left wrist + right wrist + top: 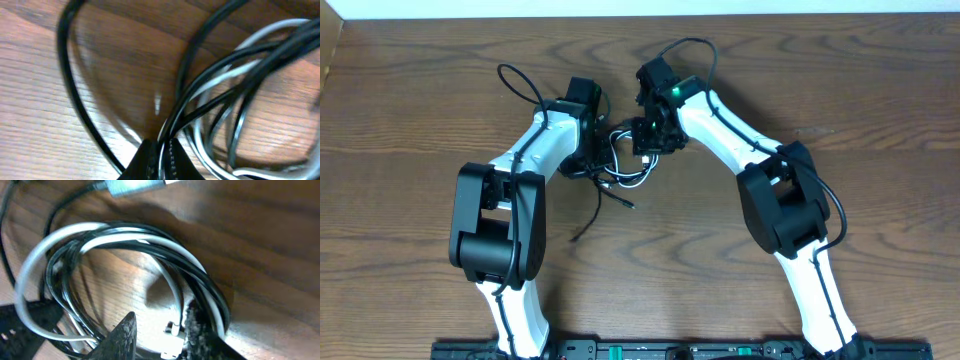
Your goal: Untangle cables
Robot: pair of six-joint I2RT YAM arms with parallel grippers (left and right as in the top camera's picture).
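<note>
the left gripper (pixel 161 152) is pinched closed on the cables (pixel 623 168), with black and white strands fanning out from its tips. the right gripper (pixel 157 330) has its jaws apart with a white plug end (pixel 172 327) between them. the cables lie mid-worktop (pixel 880 90), between both arms.

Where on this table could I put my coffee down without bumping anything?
Bare table lies left of the left arm, right of the right arm, and between the arms near the front edge. It is crowded mid-table, where the arms meet over the cables, with two black ends trailing forward.
</note>
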